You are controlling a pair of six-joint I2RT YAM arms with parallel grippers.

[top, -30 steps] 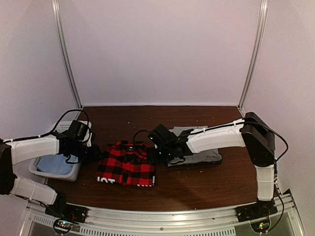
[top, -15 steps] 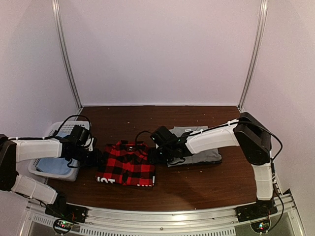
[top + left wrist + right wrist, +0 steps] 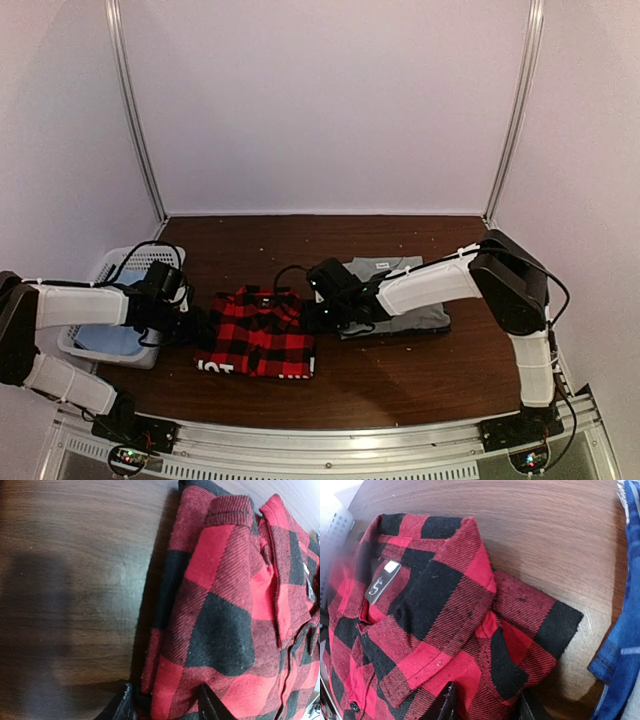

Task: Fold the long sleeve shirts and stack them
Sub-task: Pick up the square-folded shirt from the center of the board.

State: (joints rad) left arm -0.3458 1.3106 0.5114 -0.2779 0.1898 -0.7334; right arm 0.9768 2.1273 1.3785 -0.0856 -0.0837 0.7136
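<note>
Bare counter is lying open behind the flannel. A basket is crowding its left side, a grey shirt its right.

Flannel shirt: red-and-black buffalo check with large squares. The black band along its near edge carries white block letters.
Collar label: grey, with a white mark.
Second shirt: plain grey, no pattern.
Table: dark brown with a streaked wood grain.
Basket: white, latticed walls.
Cloth in basket: pale blue, plain.
Left arm and right arm: white shells, black joints and cables.
Back wall: pale lilac-white.
</note>
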